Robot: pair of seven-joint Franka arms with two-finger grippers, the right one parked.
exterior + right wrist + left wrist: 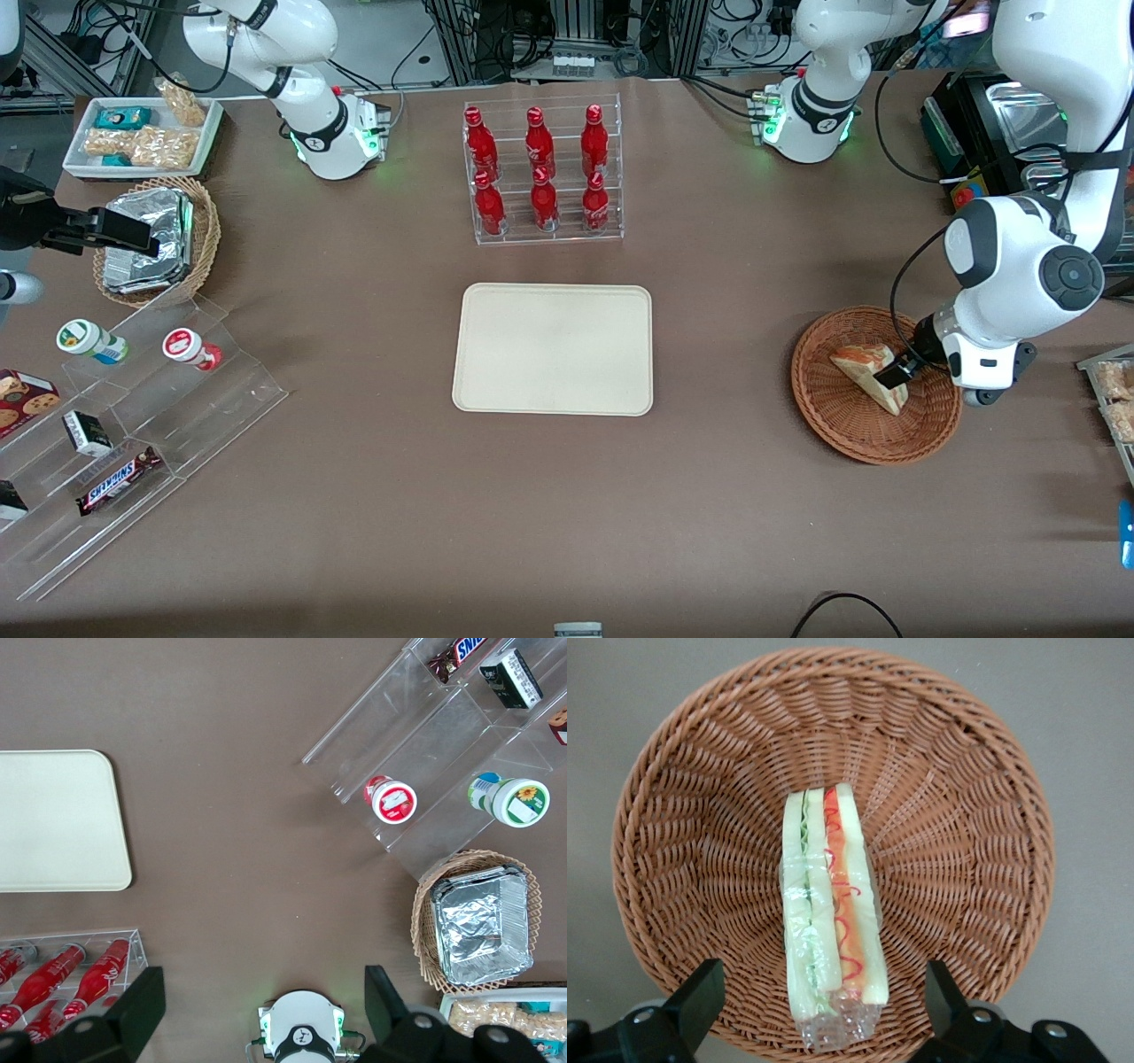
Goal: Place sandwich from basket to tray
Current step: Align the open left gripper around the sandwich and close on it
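- The sandwich (873,374) lies in the reddish-brown wicker basket (833,424), standing on edge with its filling edge turned up, which gives the fingers two flat sides to close on.
- The left gripper (824,1010) hangs low over the basket with its jaws spread wide and nothing between them; one fingertip (700,992) stands off each side of the wedge, so I take this as lining up for the grab.
- The cream tray (554,347) sits bare at mid-table, well apart from the basket, toward the parked arm's end.
- The wrist view shows the green and red-orange layers and the crinkled clear wrap; the front view alone shows the way across to the tray.
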